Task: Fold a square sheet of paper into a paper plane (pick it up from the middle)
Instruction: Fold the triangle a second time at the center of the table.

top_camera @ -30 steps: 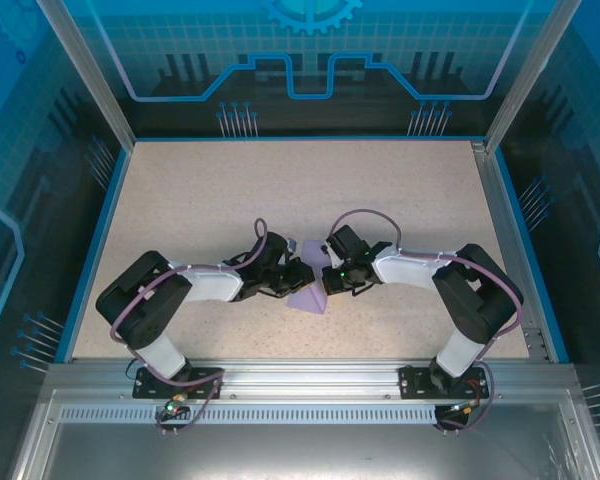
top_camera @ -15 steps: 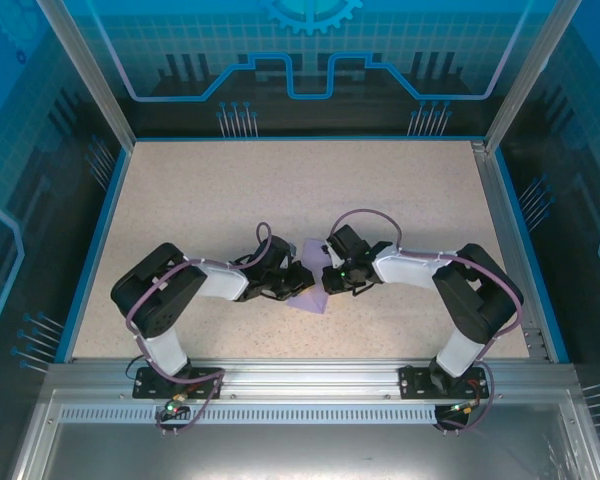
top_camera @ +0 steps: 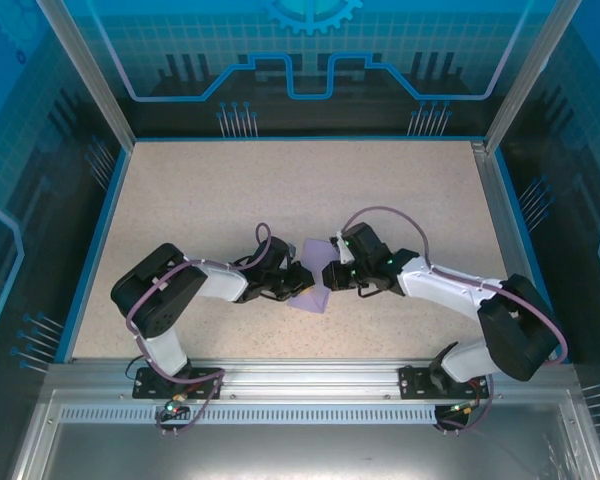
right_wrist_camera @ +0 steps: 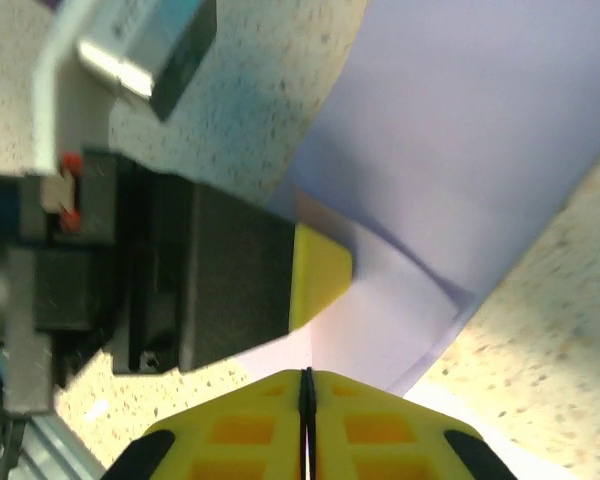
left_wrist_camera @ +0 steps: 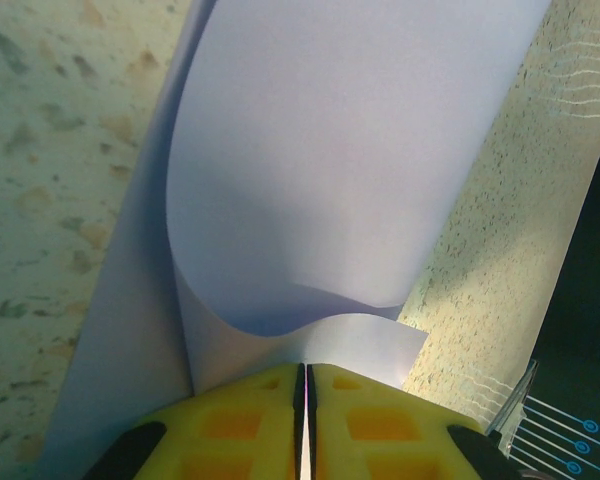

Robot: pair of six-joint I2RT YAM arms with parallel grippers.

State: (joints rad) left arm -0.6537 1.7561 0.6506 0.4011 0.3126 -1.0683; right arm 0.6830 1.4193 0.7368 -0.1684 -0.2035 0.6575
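Top external view finds the left gripper (top_camera: 298, 280) and the right gripper (top_camera: 330, 275) nose to nose over the near middle of the table (top_camera: 280, 190), with the square sheet of paper (top_camera: 315, 298) lying between them. Left wrist view shows the left gripper's yellow fingers (left_wrist_camera: 230, 420) at an edge of the sheet, which bows up and curls over itself. Right wrist view shows the right gripper's fingers (right_wrist_camera: 380, 425) closed too, empty and raised above the same sheet close to the left gripper. An early fold looks to be in hand, not yet creased. The next move calls for laying the curled layer edge to edge and pressing it flat.
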